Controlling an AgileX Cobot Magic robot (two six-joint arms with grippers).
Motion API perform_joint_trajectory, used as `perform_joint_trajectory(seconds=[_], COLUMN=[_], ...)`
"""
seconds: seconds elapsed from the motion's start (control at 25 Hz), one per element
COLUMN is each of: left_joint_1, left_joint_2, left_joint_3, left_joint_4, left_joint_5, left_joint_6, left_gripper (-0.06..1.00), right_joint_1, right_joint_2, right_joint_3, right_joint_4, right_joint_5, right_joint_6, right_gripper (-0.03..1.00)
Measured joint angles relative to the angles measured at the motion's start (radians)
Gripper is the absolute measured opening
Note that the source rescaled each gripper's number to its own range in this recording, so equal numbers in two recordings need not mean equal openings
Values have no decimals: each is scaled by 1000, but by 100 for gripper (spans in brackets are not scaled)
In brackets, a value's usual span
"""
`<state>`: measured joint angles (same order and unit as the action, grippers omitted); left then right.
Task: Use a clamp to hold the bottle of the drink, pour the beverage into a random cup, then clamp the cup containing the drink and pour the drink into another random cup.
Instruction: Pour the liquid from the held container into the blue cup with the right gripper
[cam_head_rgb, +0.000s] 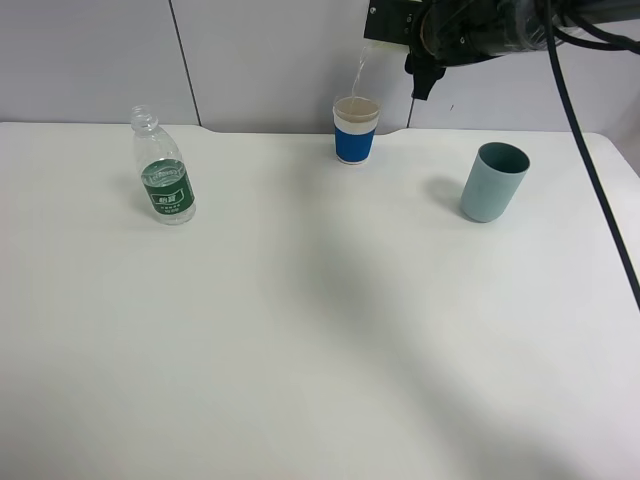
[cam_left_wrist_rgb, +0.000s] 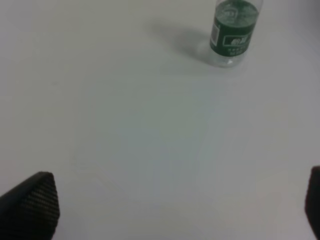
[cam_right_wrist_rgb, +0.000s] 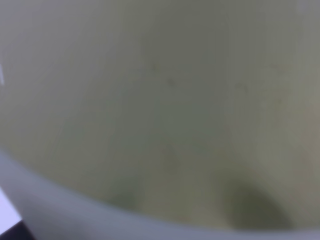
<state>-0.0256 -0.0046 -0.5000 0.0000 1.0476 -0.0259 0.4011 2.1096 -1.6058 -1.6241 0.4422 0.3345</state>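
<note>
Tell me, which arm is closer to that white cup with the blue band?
The right arm: it hangs just above the white cup, pouring into it. The left arm is out of the overhead view, facing the bottle.

Bright, even light with soft shadows; the right wrist view is a close blur.
</note>
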Motion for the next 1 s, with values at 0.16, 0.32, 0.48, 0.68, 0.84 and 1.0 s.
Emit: perform_joint_trajectory(seconds=[0.16, 0.32, 0.48, 0.68, 0.84, 1.0], left_joint_1=[0, 0, 0, 0, 0, 0], left_joint_2=[0, 0, 0, 0, 0, 0], left_joint_3=[0, 0, 0, 0, 0, 0], left_joint_4=[0, 0, 0, 0, 0, 0], left_joint_5=[0, 0, 0, 0, 0, 0], left_joint_6=[0, 0, 0, 0, 0, 0], left_gripper=[100, 100, 100, 100, 100, 100], right_joint_1=[0, 0, 1, 3, 3, 3], right_joint_2=[0, 0, 0, 0, 0, 0], right_joint_3=[0, 0, 0, -1, -1, -1], right_joint_4=[-12, -18, -18, -25, -26, -26], right_joint_5=[0, -1, -1, -1, 6, 18], right_joint_6=[0, 0, 0, -8, -66, -92], right_gripper=[0, 0, 0, 0, 0, 0])
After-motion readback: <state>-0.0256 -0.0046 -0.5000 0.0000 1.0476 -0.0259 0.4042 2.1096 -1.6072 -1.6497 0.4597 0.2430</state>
